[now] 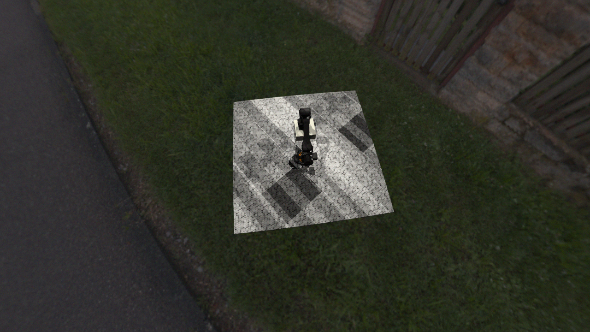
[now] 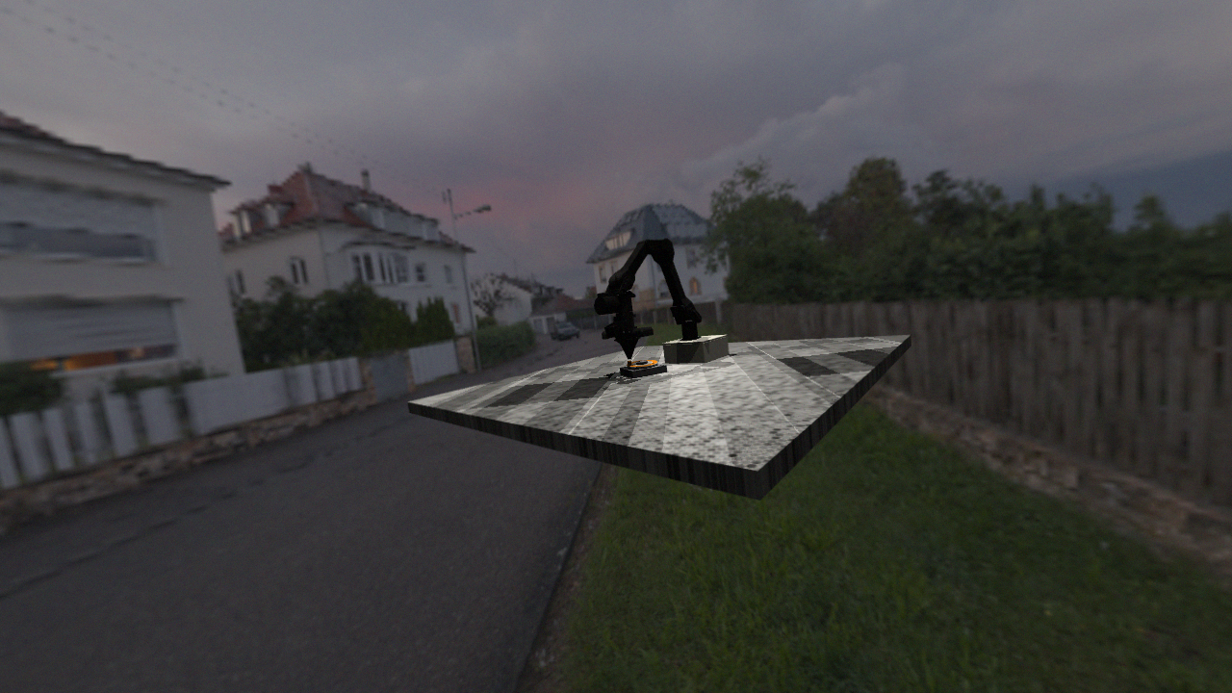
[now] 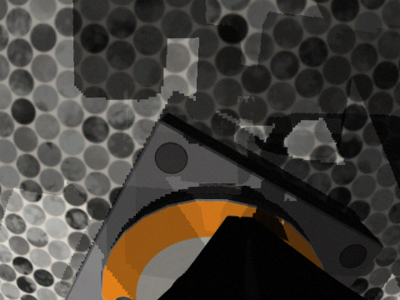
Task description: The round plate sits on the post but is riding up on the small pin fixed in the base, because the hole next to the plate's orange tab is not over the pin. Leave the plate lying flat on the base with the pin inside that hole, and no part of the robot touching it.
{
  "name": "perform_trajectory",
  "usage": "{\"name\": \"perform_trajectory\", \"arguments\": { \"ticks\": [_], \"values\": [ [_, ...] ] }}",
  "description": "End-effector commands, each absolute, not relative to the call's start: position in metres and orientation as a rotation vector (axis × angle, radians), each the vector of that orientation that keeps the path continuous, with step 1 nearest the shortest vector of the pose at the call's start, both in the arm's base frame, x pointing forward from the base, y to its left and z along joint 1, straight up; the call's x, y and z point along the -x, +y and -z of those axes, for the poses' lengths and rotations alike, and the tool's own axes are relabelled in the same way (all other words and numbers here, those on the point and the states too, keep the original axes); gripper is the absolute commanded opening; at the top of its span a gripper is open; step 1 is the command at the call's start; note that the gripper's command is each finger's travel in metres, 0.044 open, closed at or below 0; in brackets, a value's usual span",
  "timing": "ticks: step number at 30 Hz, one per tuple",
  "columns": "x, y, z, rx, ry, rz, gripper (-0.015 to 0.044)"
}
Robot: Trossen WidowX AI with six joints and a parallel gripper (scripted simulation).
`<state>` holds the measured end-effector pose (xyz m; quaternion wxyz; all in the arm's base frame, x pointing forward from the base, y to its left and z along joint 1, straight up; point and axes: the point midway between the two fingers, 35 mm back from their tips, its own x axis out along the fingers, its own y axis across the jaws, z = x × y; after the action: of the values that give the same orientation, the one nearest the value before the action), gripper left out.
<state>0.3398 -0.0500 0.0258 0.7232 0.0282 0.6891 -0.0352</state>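
The round plate (image 2: 641,363) (image 3: 167,222) shows an orange ring and pale centre on the dark square base (image 2: 648,372) (image 3: 208,167). A dark band follows its upper rim in the wrist view; whether it lies flat is unclear. My gripper (image 2: 629,359) (image 3: 237,229) is shut and empty, fingers pointing down, with its tips at or just above the ring's upper part; contact cannot be told. A darker orange patch (image 3: 271,224) right of the tips may be the tab or shadow. One small hole (image 3: 123,298) shows at the lower left. Pin, post and the hole beside the tab are hidden.
The speckled table top (image 1: 350,185) (image 2: 689,422) (image 3: 54,125) carries the pale block (image 1: 310,134) (image 2: 699,348) under the arm, behind the base. The arm covers most of the base and plate in the top view. Dark shadows cross the table.
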Motion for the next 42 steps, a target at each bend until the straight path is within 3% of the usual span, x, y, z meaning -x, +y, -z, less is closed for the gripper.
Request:
{"name": "perform_trajectory", "arguments": {
  "ticks": [1,42],
  "values": [
    [-0.337,-0.049,-0.008,-0.061,1.536,0.068,0.0000],
    [-0.310,-0.089,-0.007,-0.058,1.539,0.071,0.0000]
  ]
}}
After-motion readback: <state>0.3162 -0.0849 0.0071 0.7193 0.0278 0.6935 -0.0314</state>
